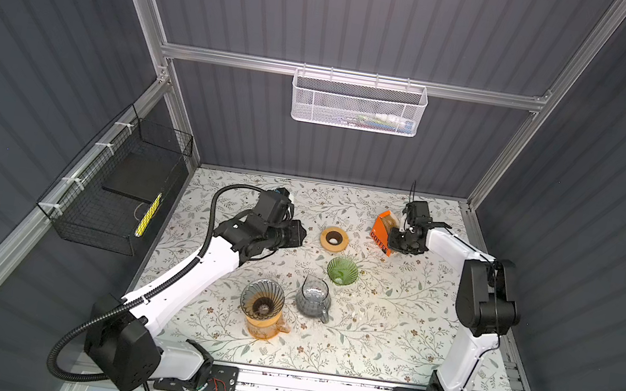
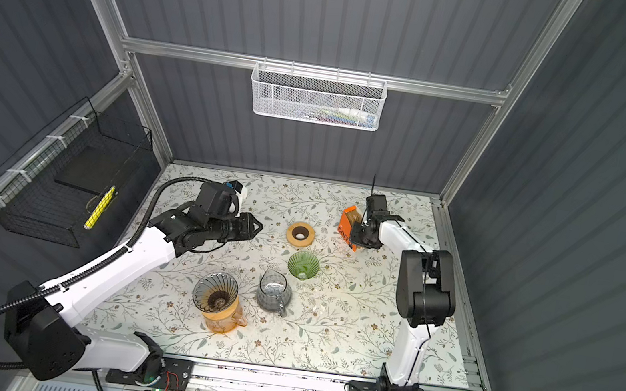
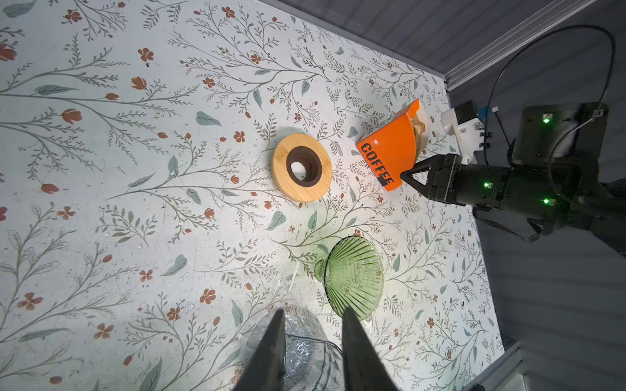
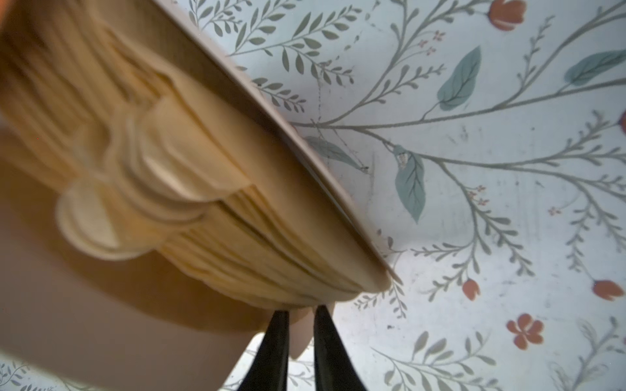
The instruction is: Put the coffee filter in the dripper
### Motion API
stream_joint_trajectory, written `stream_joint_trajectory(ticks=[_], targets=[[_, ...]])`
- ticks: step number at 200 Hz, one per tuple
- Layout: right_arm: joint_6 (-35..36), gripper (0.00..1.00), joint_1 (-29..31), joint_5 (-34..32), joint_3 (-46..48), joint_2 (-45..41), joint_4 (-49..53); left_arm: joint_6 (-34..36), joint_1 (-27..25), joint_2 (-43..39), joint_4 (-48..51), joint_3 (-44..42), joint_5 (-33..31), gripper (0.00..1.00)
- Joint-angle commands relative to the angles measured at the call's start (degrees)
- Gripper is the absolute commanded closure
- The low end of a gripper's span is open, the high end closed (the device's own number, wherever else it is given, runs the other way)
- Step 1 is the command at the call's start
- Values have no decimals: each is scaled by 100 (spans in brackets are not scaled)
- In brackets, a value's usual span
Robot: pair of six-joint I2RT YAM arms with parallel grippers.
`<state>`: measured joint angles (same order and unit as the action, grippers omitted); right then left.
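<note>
Beige coffee filters (image 4: pixel 203 203) stand stacked in an orange holder (image 1: pixel 380 232) marked COFFEE at the back right. My right gripper (image 4: pixel 302 309) is at the stack's lower edge, jaws a narrow gap apart, mostly shut; in the left wrist view it (image 3: pixel 406 176) touches the holder's corner. A green glass dripper (image 1: pixel 342 270) lies tilted on the table's middle. A smoky dripper (image 1: pixel 262 300) sits on an amber carafe near the front. My left gripper (image 3: pixel 312 310) hovers open and empty left of the middle, above a clear pitcher (image 3: pixel 305 348).
A wooden ring (image 1: pixel 334 239) lies between the holder and my left gripper (image 1: pixel 301 234). The clear pitcher (image 1: pixel 313 297) stands beside the amber carafe (image 1: pixel 261 329). A black wire basket (image 1: pixel 114 192) hangs on the left wall, a white mesh basket (image 1: pixel 358 104) on the back wall.
</note>
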<state>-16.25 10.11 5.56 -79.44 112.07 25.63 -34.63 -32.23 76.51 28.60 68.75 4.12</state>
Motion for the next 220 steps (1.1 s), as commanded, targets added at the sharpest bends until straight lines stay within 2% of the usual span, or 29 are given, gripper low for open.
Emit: stream_joint_trajectory(ticks=[1,93,220], targets=[[43,82,-18,-90,-147,60,157,97,-16,-13,-13,-20,19,70],[87,77,-18,-195,-191,148,254,106,-13,-83,21,-41,-32,70],[96,82,-17,-223,-301,359,319,137,-12,-84,25,-37,-68,70]])
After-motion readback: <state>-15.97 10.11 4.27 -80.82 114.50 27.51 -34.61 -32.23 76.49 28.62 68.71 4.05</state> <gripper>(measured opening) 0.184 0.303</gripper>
